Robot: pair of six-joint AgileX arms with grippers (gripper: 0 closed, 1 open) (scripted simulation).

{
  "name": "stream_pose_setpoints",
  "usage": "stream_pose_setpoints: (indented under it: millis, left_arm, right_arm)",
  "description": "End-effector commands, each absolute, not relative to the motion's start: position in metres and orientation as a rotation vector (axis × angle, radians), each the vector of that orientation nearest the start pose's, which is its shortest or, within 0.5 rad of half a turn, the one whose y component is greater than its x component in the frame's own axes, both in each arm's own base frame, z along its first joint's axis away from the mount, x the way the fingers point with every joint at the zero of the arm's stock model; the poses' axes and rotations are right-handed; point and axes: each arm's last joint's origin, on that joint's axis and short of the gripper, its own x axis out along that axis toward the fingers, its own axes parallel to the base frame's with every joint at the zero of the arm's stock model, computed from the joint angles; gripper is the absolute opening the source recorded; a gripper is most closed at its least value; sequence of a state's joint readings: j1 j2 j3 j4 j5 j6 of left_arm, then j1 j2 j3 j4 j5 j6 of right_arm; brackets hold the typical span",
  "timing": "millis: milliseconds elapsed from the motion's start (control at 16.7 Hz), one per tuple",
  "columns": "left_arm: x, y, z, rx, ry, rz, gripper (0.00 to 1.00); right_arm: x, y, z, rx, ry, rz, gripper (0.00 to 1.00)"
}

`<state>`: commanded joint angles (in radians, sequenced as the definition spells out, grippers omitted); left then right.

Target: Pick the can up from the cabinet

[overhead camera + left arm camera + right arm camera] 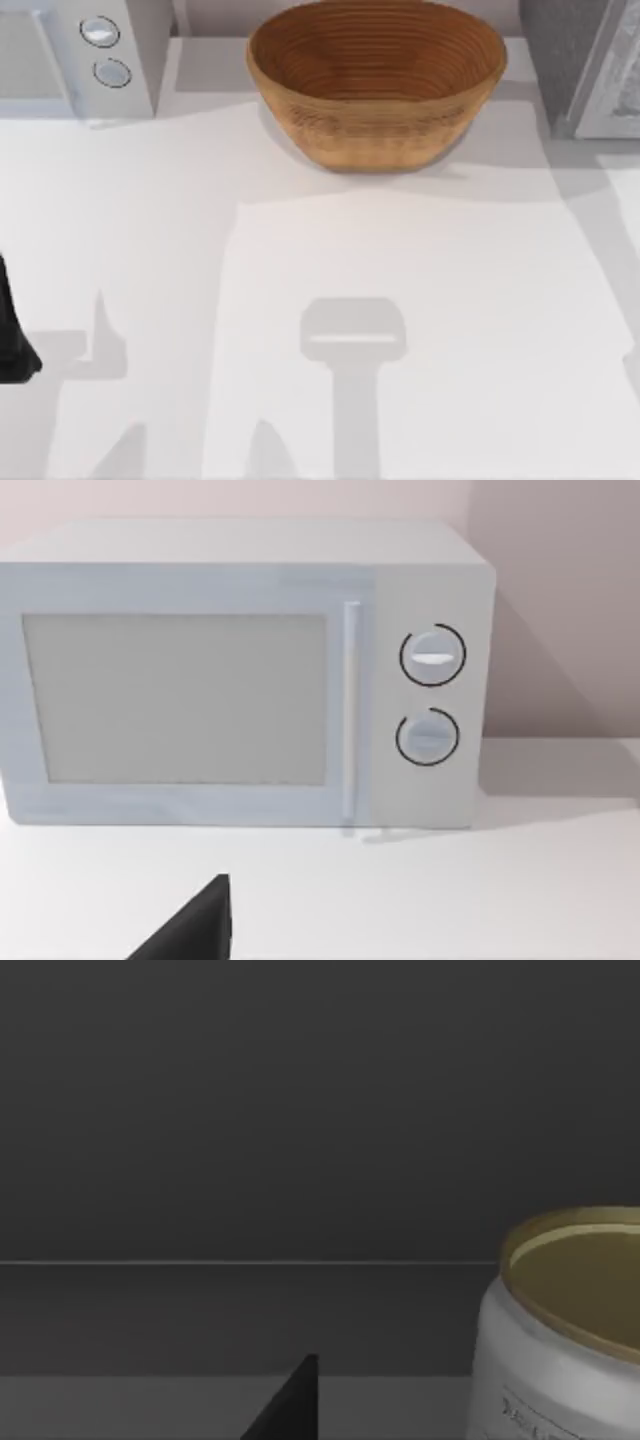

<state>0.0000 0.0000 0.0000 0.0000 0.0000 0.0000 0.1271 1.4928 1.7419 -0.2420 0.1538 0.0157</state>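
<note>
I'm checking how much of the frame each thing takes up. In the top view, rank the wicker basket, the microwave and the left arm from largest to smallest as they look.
1. wicker basket, in full view at the table's back.
2. microwave, cut off at the top left corner.
3. left arm, a dark sliver at the left edge.
As both are cropped, their true sizes cannot be judged.

Basket [377, 80] is tan-brown with ribbed rings, microwave [240, 670] pale blue-white, worktop [400, 300] plain white. Can [565, 1330] is white with a gold lid, cabinet [300, 1110] dark grey.
</note>
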Motion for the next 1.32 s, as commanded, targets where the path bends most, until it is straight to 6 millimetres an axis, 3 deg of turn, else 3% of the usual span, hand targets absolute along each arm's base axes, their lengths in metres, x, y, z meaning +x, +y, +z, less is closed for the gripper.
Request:
stream_pose_setpoints:
  millis: [420, 1020, 1140, 1320]
  left_arm:
    - [0.106, -0.001, 0.16, 0.0, 0.0, 0.0, 1.0]
    - [0.106, -0.001, 0.16, 0.0, 0.0, 0.0, 1.0]
    - [0.106, -0.001, 0.16, 0.0, 0.0, 0.0, 1.0]
    - [0.106, -0.001, 0.16, 0.0, 0.0, 0.0, 1.0]
  right_arm:
    - [0.324, 0.042, 0.483, 0.001, -0.009, -0.012, 0.02]
    - [0.322, 0.043, 0.484, 0.002, -0.011, -0.011, 0.0]
    - [0.307, 0.046, 0.493, 0.003, -0.018, -0.013, 0.0]
    - [0.261, 0.053, 0.514, 0.001, -0.012, -0.012, 0.0]
